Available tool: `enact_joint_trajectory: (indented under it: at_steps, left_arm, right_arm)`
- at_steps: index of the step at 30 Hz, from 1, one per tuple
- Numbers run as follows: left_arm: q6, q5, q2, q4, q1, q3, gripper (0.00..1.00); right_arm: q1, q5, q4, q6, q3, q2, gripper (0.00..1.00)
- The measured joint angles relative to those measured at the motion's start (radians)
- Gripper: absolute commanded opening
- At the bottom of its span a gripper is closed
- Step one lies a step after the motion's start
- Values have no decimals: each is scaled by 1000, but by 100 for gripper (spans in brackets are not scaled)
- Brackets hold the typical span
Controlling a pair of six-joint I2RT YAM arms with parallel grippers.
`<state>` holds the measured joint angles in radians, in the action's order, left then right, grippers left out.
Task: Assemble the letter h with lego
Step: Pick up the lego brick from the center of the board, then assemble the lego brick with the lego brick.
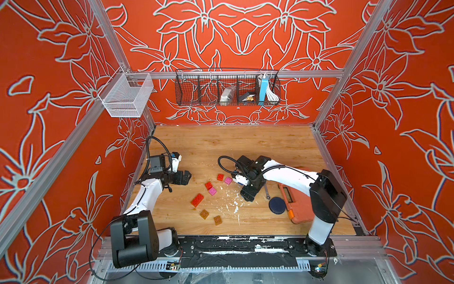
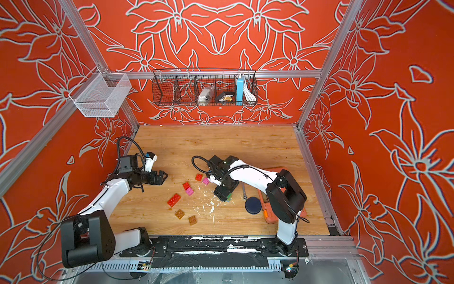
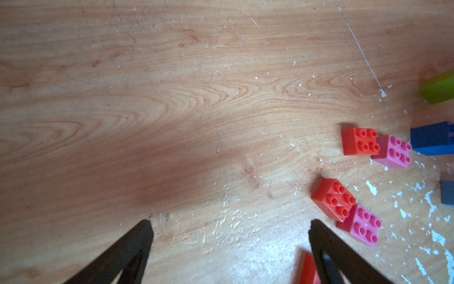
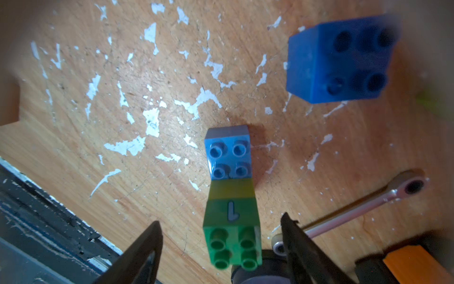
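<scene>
1. Hovering wide open, my left gripper (image 3: 230,221) held nothing; red brick (image 3: 334,199) and pink brick (image 3: 361,225) lay just beside one fingertip.
2. My right gripper (image 4: 221,218) stood parted, green-lime-blue stack (image 4: 229,189) between fingertips, touching neither.

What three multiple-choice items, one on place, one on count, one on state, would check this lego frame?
1. The amber-brown bricks lie: A. in the wire basket; B. on the table, nearer the arms' bases than the long red brick; C. on the orange case.
2. Count of pink bricks in a top view: A. one; B. two; C. four.
3. The left gripper has fingers that are: A. shut on a red brick; B. shut on the wrench; C. open, nothing between.
Answers: B, both lie on wood, past the long red brick toward the bases; B, two show, apart; C, the left wrist view shows bare wood between them.
</scene>
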<state>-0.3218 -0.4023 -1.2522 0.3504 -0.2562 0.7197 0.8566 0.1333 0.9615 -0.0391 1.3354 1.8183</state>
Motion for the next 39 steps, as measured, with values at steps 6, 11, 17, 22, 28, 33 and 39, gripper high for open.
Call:
enact_joint_trajectory:
  at_steps: [6,11,17,22,28,33,39]
  left_arm:
    - [0,0,0,1,0,0,100]
    - [-1,0,-5,2,0,0,100]
    - [-1,0,-13,7,0,0,100]
    - [-1,-1,-13,8,0,0,100]
    - [-4,-2,-13,8,0,0,100]
    - [-4,-3,-13,8,0,0,100]
    - [-4,-3,-13,8,0,0,100]
  right_arm:
    - [2,3,-16,16,-3,73,48]
    - [4,4,-31,23,-23,75,47]
    - [8,5,-35,31,-45,75,39]
    - [8,31,5,35,-9,71,32]
    - [8,12,92,25,150,22,33]
    - [-2,-47,161,-8,283,33,33]
    - [-29,-87,217,-64,423,153,33]
